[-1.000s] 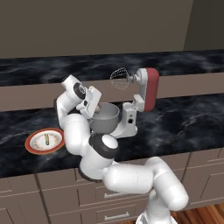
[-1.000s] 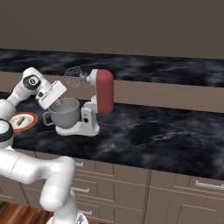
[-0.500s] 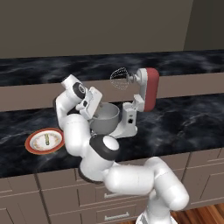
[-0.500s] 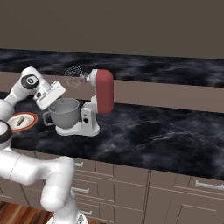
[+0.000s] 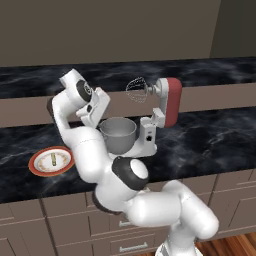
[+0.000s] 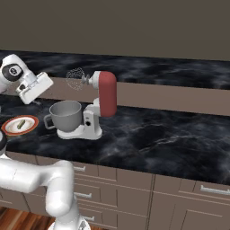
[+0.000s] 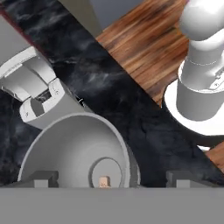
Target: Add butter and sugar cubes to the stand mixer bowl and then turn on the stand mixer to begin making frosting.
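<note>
My gripper [image 5: 100,117] hangs over the left rim of the stand mixer bowl [image 5: 118,133], jaws open and empty. In the hand view the fingertips [image 7: 42,178] stand wide apart above the grey metal bowl [image 7: 70,144]. One tan sugar cube [image 7: 103,180] lies on its floor. The bowl sits on the white base of the stand mixer [image 5: 170,102], whose dark red head is tilted up with the wire whisk [image 5: 136,91] raised. The butter [image 5: 53,160], a thin pale stick, lies on the orange-rimmed plate [image 5: 36,167] left of the mixer. From the right, the gripper [image 6: 37,96] is up and left of the bowl [image 6: 66,114].
The mixer [image 6: 105,94] stands on a black marble counter [image 6: 152,139] with a raised brown ledge [image 6: 179,96] behind it. The plate [image 6: 10,130] is near the counter's front left. Drawers run below the counter edge, over a wooden floor [image 7: 148,39].
The jaws have opened wide over the bowl. The arm has moved up and to the left, and the mixer and plate have not moved.
</note>
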